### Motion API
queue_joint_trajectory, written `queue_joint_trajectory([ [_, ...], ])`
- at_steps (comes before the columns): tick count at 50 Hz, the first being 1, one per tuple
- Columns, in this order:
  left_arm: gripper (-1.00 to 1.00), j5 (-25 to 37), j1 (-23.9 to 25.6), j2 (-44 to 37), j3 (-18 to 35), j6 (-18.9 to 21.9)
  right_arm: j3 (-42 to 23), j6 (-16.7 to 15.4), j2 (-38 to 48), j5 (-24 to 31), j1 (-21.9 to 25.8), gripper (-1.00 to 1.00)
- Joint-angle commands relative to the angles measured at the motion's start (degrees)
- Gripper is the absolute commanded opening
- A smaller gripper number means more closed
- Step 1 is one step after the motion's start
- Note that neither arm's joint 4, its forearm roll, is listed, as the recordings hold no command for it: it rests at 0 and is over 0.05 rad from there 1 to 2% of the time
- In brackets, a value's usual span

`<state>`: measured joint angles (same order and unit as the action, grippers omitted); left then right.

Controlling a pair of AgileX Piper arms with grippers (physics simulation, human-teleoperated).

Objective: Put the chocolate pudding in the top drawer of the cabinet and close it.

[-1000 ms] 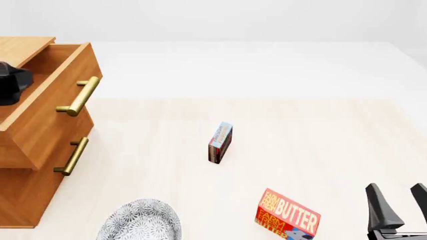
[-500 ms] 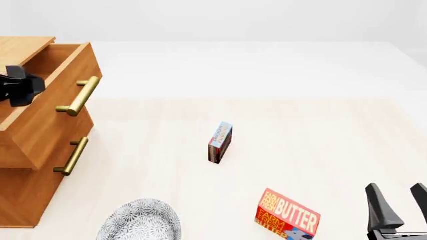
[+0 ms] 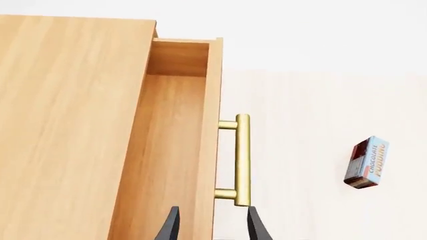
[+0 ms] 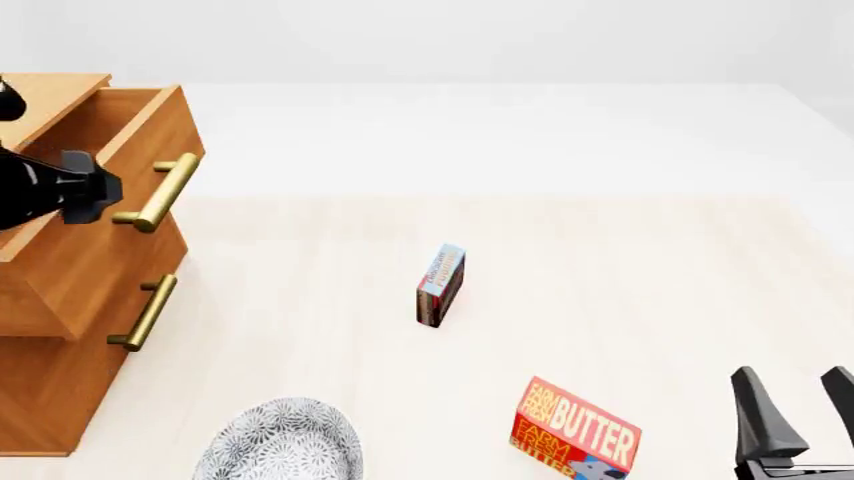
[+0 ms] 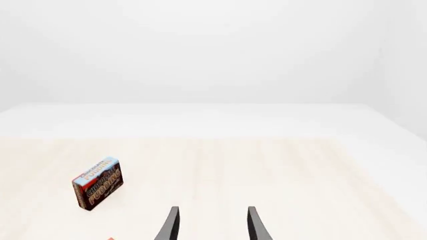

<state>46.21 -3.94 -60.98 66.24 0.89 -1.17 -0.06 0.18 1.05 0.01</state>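
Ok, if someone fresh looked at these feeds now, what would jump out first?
Probably the top drawer of the cabinet, pulled open at far left with the left gripper open above its front edge. Next, the chocolate pudding standing alone mid-table, untouched. Then the bright butter box near the front, beside the idle, open right gripper.

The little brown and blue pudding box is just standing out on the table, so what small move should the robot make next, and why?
Probably the right gripper should reach forward and left toward the small brown, red and light blue chocolate pudding box. Its fingers are apart and hold nothing, the box stands free on the pale table, and the light-wood top drawer with its brass bar handle is already pulled out.
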Motion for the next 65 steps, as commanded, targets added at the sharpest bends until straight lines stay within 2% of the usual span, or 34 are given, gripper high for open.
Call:
queue_joint_trajectory([
  [1, 1.0, -0.4, 0.6, -2.1, -0.8, -0.1, 0.0, 0.0, 0.0, 0.0, 0.0, 1.0],
  [28, 1.0, -1.7, 1.0, -4.3, -2.3, 0.3, 0.0, 0.0, 0.0, 0.0, 0.0, 1.0],
  [44, 1.0, -2.7, 4.6, -6.1, -3.8, 0.7, 0.0, 0.0, 0.0, 0.0, 0.0, 1.0],
  [65, 1.0, -3.2, 6.2, -5.6, -4.9, 0.4, 0.0, 0.0, 0.0, 0.0, 0.0, 1.0],
])
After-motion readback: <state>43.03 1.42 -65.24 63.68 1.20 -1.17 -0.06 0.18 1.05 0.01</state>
